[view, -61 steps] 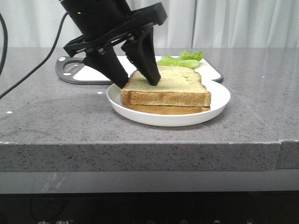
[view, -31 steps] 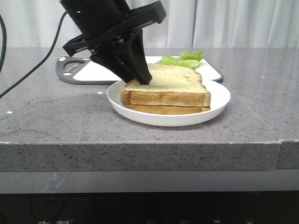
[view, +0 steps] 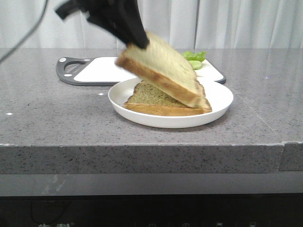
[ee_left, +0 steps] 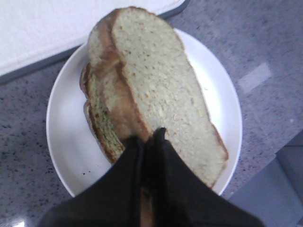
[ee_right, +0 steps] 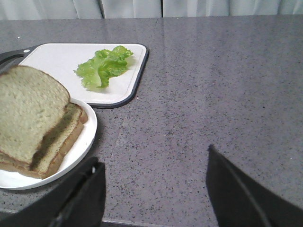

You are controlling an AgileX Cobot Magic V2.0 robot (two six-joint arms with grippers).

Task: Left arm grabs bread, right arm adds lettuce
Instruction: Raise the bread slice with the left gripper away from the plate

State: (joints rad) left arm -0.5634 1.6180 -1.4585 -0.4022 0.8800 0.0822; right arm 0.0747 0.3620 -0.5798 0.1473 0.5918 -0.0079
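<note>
Left arm [view: 135, 35]: upper left of the front frame, fingers pinching one end of the bread [view: 163, 68].
Bread: tilted, low end resting on the lower slice [view: 156, 101] in the plate [view: 220, 101].
Right arm [ee_right: 151, 194]: fingers spread over bare surface [ee_right: 213, 94].
Lettuce [ee_right: 104, 67]: on the cutting board [ee_right: 57, 59].

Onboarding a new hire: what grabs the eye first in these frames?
The left gripper is shut on the top bread slice, holding it tilted with one end still down over the lower slice on the white plate. Behind, the lettuce lies on the cutting board; the right gripper is open, well short of it.
</note>
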